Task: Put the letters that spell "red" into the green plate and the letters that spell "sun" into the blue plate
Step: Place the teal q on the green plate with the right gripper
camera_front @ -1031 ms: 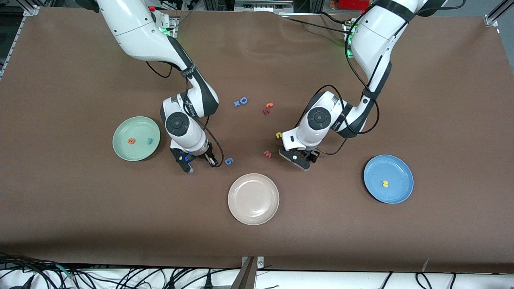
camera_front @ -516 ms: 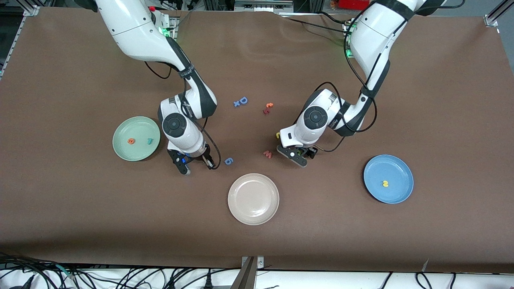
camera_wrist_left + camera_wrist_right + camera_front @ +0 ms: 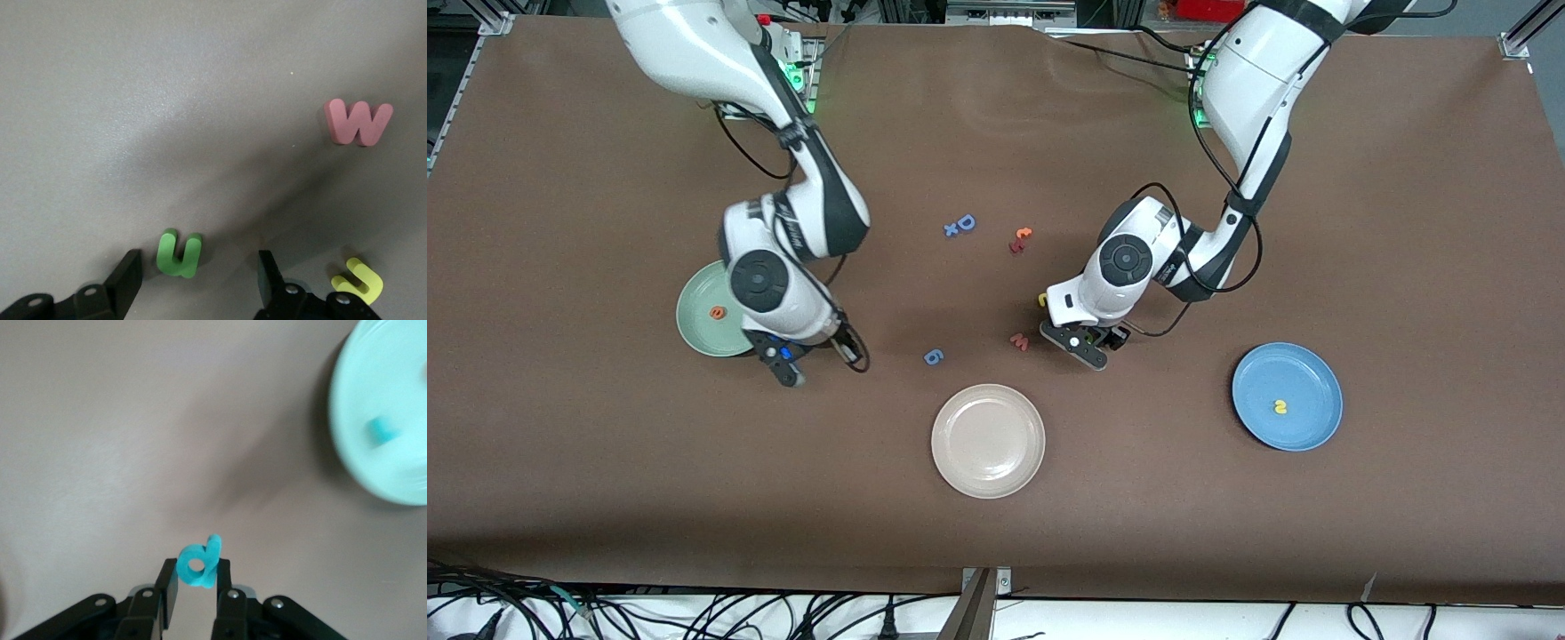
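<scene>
Carrying the teal d (image 3: 199, 563) clamped between its fingers, our right gripper (image 3: 811, 358) has swung from beside the blue 6 (image 3: 933, 356) to the green plate (image 3: 698, 324)'s edge. Our left gripper (image 3: 1089, 345) has narrowed, jaws still apart around the green n (image 3: 178, 253); yellow s (image 3: 1280, 407) stays in the blue plate (image 3: 1303, 378).

A robotics lab: two white arms (image 3: 783, 222) bolted to a brown-covered table (image 3: 1405, 222), loose cables (image 3: 694, 613) along the frame's bottom edge.
</scene>
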Controlling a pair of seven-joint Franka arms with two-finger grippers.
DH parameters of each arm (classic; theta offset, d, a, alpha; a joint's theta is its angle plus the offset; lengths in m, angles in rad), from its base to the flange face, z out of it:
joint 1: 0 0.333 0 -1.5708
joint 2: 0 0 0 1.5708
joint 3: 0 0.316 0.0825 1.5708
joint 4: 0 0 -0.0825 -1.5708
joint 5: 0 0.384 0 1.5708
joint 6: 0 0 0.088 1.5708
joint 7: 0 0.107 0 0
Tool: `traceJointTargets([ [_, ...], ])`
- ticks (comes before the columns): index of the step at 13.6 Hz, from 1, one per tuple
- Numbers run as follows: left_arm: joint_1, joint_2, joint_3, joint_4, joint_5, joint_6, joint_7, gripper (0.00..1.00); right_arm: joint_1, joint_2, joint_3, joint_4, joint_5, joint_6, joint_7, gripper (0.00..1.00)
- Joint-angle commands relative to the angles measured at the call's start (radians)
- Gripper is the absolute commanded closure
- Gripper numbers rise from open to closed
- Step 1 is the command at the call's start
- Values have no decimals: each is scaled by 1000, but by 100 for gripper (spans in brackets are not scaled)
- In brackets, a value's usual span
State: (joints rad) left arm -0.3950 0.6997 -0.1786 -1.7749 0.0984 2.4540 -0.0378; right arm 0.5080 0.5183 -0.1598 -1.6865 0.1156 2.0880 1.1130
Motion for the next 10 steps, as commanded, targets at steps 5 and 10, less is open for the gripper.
traceJointTargets([
  [5,15,-25,-7,-9,30,-12,-2,25,-9,-245,-164,-367,10,28,-407,79],
  [10,19,-22,-7,-6,30,-10,12,30,-11,-258,-262,-555,10,234,-617,78],
])
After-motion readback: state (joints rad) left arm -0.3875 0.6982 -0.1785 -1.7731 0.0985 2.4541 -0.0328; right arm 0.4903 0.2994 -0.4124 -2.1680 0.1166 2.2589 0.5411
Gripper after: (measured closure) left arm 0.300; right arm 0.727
